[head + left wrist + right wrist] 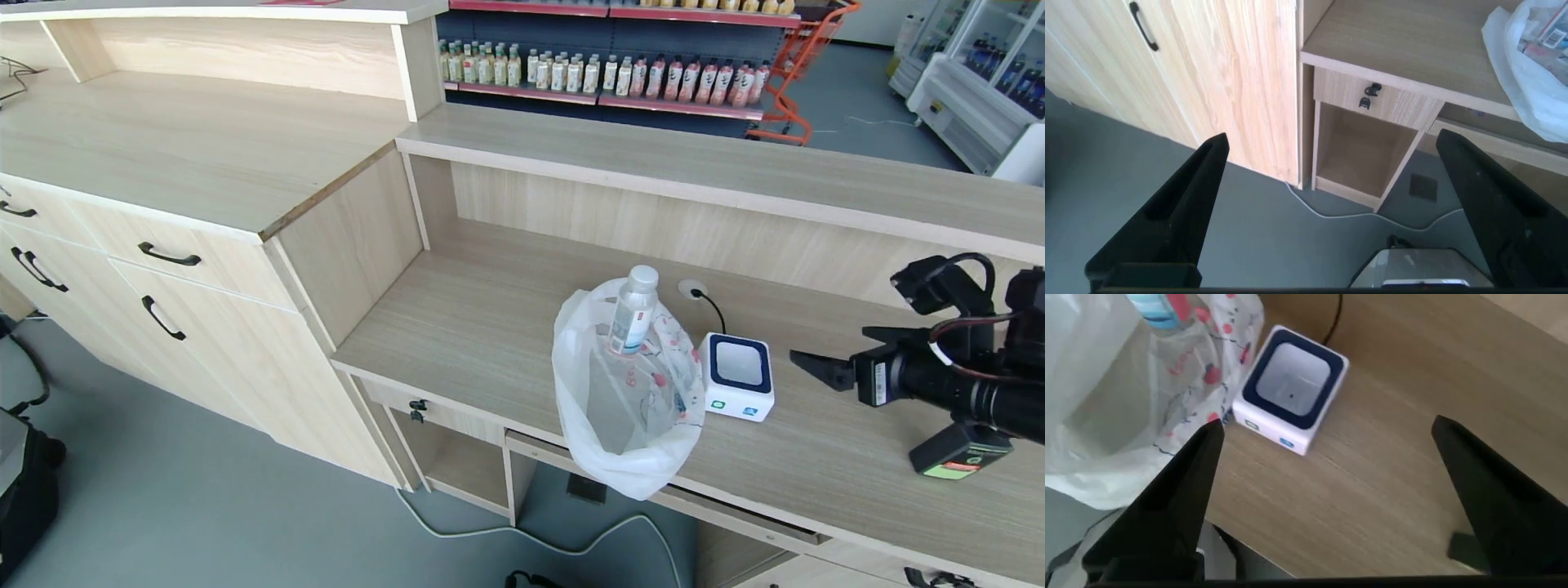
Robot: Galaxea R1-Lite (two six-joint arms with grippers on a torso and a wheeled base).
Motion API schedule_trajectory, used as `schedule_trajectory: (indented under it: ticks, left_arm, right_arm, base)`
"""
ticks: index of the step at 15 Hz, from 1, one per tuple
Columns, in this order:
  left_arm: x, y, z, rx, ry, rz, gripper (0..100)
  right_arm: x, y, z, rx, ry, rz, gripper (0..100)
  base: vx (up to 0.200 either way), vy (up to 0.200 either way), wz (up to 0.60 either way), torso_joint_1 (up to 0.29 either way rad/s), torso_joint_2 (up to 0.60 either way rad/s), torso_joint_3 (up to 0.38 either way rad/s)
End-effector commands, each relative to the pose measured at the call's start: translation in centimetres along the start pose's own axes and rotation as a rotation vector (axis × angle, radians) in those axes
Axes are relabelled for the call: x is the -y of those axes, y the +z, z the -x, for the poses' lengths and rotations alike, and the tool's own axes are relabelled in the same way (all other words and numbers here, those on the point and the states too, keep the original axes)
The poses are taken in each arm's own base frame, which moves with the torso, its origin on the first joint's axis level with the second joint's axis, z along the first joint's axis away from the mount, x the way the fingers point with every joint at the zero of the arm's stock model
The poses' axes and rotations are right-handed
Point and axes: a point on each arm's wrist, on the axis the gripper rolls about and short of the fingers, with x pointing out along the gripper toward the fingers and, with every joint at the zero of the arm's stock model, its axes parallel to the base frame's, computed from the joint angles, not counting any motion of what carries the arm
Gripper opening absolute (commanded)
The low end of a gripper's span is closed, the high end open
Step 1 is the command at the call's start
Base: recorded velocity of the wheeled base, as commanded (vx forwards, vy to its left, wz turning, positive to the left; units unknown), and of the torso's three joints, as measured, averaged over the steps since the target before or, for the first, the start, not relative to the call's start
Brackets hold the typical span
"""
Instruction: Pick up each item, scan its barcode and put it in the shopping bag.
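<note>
The worktop is pale wood-grain laminate, matt and smooth. The cabinet fronts match it and carry black handles with a slight sheen. The shopping bag is thin, translucent white plastic, crinkled and softly glossy. The bottle is clear plastic with a white cap. The scanner is glossy white plastic around a smooth window. The fingers of the right gripper and of the left gripper look like matt black plastic. The floor is smooth and grey.

A shop checkout: wooden counter with barcode scanner, shelves of bottled drinks, fridges behind.
</note>
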Motion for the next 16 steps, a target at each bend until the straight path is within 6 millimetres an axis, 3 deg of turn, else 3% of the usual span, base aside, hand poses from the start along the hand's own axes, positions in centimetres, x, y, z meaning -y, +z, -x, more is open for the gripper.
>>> schedule_trajectory:
  ticks: [1,4,5,8,12,16]
  left_arm:
    - [0.0,0.0,0.0,0.0,-0.001,0.0,100]
    - [0.0,0.0,0.0,0.0,-0.001,0.0,100]
    - [0.0,0.0,0.0,0.0,-0.001,0.0,100]
    - [0.0,0.0,0.0,0.0,-0.001,0.0,100]
    - [0.0,0.0,0.0,0.0,-0.001,0.0,100]
    - [0.0,0.0,0.0,0.0,-0.001,0.0,100]
  right_arm:
    - [2.2,-0.6,4.0,-0.083,-0.241,-0.05,100]
    - [3.8,-3.9,2.6,-0.347,-0.534,-0.154,100]
    - [4.5,-5.5,0.4,-0.365,-0.568,-0.262,100]
    - [5.3,-8.2,-3.5,-0.331,-0.587,-0.368,100]
    - [5.7,-10.1,-6.1,-0.343,-0.564,-0.414,100]
    - [6.5,-10.1,-7.9,-0.322,-0.55,-0.409,100]
  base:
    - [0.0,0.0,-0.6,0.002,-0.01,0.002]
    - [0.0,0.0,-0.6,0.001,0.0,0.002]
    - [0.0,0.0,0.0,0.0,0.0,0.0]
    - [0.0,0.0,0.0,0.0,0.0,0.0]
    - [0.0,0.0,0.0,0.0,0.0,0.0]
    - [0.0,0.0,0.0,0.0,0.0,0.0]
